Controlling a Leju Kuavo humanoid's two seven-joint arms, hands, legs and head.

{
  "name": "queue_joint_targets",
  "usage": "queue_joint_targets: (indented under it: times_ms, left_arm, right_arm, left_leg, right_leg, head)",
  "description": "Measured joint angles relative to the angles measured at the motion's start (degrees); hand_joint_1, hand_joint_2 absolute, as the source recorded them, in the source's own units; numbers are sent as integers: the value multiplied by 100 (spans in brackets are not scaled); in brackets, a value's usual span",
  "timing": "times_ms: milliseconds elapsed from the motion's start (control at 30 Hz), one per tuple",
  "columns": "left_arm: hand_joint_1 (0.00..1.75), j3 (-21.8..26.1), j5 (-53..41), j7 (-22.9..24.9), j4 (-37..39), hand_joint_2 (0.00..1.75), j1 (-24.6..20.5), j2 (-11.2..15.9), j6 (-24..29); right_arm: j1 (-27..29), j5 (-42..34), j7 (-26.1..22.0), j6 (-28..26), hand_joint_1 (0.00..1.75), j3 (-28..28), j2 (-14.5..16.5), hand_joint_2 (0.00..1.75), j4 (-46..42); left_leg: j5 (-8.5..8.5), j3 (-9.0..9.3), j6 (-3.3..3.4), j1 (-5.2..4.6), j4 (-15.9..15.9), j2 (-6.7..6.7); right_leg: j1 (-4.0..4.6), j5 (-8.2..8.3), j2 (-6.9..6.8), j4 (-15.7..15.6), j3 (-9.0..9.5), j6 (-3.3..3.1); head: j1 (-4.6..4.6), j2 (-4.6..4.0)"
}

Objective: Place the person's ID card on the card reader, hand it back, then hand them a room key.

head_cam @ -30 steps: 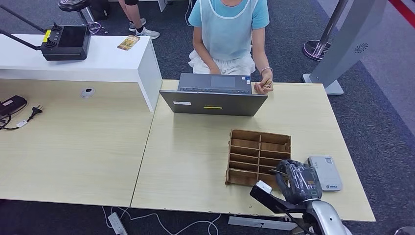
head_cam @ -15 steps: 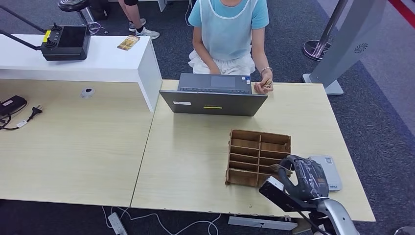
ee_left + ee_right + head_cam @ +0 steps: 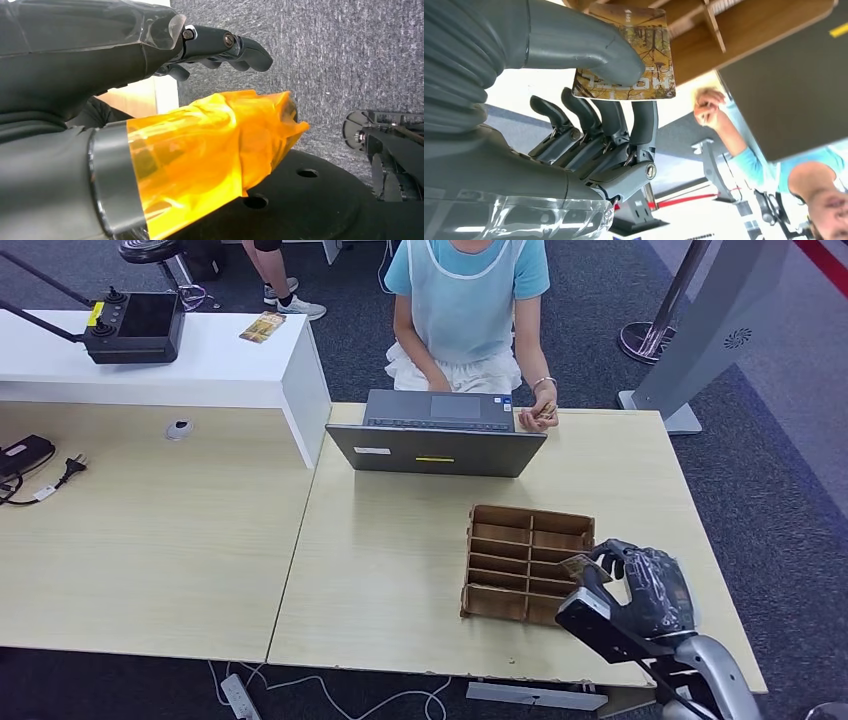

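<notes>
Right hand (image 3: 645, 585) pinches a patterned room key card (image 3: 631, 55) beside the wooden slotted organizer (image 3: 527, 562); left hand (image 3: 150, 45) hangs released, grasping nothing.

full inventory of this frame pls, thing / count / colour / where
card: 1, brown-gold print, pinched by the right robot hand beside the organizer
wooden organizer: 1, brown, slotted, near right part of the desk
laptop: 1, grey, open toward the person, far side of the desk
desk: 2 light wood tops side by side
white counter: 1, far left
controller with screen: 1, black, on the counter
small card: 1, brownish, on the counter
power adapter and plug: 1, black, left desk edge
stanchion base: 1, silver, on the carpet, far right
person: 1, blue top, seated behind the laptop
left robot hand: dark, thumb wrapped in orange film, above the floor
right robot hand: dark, holds the card
</notes>
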Motion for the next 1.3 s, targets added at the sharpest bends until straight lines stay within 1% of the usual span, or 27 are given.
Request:
queue_joint_targets:
  times_ms: [133, 333, 533, 900, 1300]
  left_arm:
    - [0, 0, -10, -13, 0, 0, 0, 9, -6]
    - [0, 0, -46, -44, 0, 0, -1, 15, -38]
    - [0, 0, -56, -70, 0, 0, -2, 19, -58]
    - [0, 0, -101, -80, 0, 0, -2, 20, -97]
    - [0, 0, -103, -80, 0, 0, -3, 20, -99]
  right_arm:
    - [-134, -143, -131, 21, 175, -15, -37, 175, -10]
    - [-488, -950, -619, 308, 175, 3, -62, 175, -5]
    - [-998, -1405, -842, 527, 175, 55, -64, 175, 40]
    - [-1925, -1651, -881, 739, 175, 253, -64, 175, 310]
    - [-2665, -1655, -805, 758, 175, 522, -62, 175, 574]
  left_leg:
    - [0, 0, 0, 0, 0, 0]
    - [0, 0, 0, 0, 0, 1]
    - [1, 0, 0, 0, 0, 2]
    - [1, 0, 0, 0, 0, 1]
    - [3, -1, -2, 0, 0, 0]
  right_leg:
    - [0, 0, 0, 0, 0, 0]
    - [0, 1, 1, 1, 0, 0]
    - [0, 1, 1, 1, 0, 0]
    - [0, 3, 0, 1, 1, -1]
    - [0, 4, -1, 2, 1, -2]
  head:
    - [0, 0]
    - [1, 0]
    - [1, 0]
    - [0, 0]
    - [1, 0]
